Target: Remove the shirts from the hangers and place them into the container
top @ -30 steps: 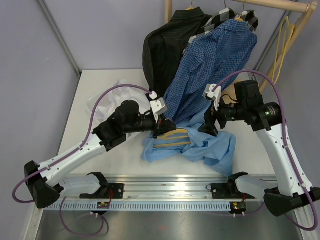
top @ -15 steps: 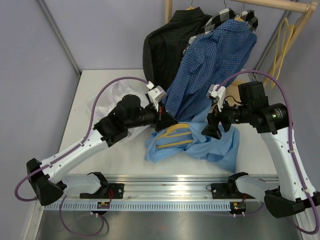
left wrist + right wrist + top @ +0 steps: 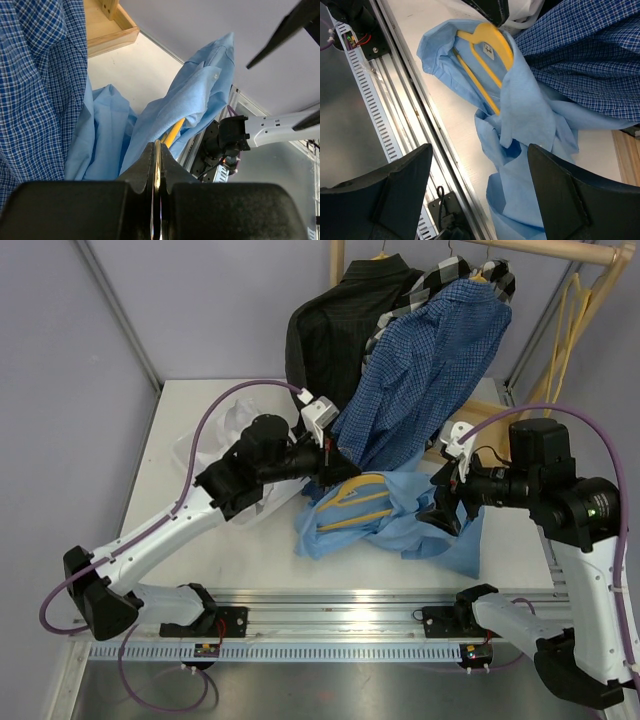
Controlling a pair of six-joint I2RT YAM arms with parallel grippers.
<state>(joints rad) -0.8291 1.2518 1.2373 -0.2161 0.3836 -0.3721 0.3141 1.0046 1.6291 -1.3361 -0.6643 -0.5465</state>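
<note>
Above the white table (image 3: 235,555), left gripper (image 3: 334,468) clamps the triangular yellow hanger (image 3: 362,502); right gripper (image 3: 443,512) gapes.

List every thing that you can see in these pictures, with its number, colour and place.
light blue shirt: one, light blue, held up above the table, front middle
hanger: one, yellow, inside the light blue shirt
dark blue check shirt: one, hanging from the rail
black pinstriped shirt: one, hanging to its left
black-and-white check shirt: one, mostly hidden between them
white shirt: one, left side, behind the left arm
container: one, white, left side, mostly hidden
spare hangers: count unclear, yellow, right end of the rail
rail: one, light wood, top
table: one, white
left gripper: shut on the hanger's top
right gripper: open, over the light blue shirt
</note>
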